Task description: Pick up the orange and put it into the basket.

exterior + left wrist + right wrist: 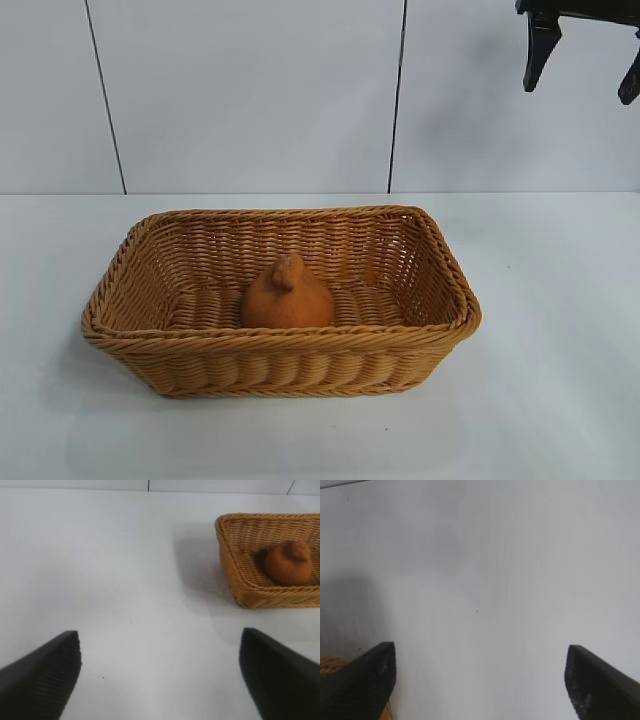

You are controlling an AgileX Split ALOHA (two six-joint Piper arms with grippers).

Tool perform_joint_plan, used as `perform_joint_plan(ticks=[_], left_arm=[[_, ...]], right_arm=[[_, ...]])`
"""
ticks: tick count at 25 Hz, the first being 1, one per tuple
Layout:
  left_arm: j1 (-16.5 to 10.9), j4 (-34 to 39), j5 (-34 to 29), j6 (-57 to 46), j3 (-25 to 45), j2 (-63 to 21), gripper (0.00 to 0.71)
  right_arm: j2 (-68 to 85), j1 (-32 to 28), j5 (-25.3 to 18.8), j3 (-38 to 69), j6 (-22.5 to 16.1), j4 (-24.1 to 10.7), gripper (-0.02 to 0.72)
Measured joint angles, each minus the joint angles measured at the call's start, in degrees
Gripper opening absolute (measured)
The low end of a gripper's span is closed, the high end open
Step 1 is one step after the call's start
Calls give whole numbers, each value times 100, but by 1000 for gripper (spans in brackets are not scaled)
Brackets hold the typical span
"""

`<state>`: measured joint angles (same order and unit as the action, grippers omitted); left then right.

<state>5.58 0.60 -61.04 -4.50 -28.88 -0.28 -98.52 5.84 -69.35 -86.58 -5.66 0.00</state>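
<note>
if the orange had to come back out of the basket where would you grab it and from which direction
Probably from straight above, fingers closing across the wide round body of the orange below its knob. It sits upright on the floor of the basket, whose sloping walls block any sideways approach. The knob looks too small and lumpy to grip. The right gripper hangs open, high to the basket's right; the left gripper, also open, is off to the side.

Right gripper: black two-fingered right gripper [585, 60], upper right corner of the exterior view, raised high, fingers pointing down and spread apart, nothing between them.
Right gripper, own wrist view: two dark ribbed fingertips [362, 680] at the lower corners, wide gap.
Left gripper: black ribbed left gripper [160, 672], seen only in its own wrist view; fingertips at the lower corners, spread wide, holding nothing.
</note>
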Motion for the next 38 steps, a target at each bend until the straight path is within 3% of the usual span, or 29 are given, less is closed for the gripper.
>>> perform_joint_plan(ticks=[9,17,26,38], left_arm=[[0,0,0,0,0,0,615],[0,0,0,0,0,0,615],[0,0,0,0,0,0,615],[0,0,0,0,0,0,615]], right_arm=[[2744,8,-23,3493,179,63,631],[5443,8,1078,5612,642,63,631],[7968,8,1069,5814,685,52,631],[9844,8,1049,5821,687,65,631]])
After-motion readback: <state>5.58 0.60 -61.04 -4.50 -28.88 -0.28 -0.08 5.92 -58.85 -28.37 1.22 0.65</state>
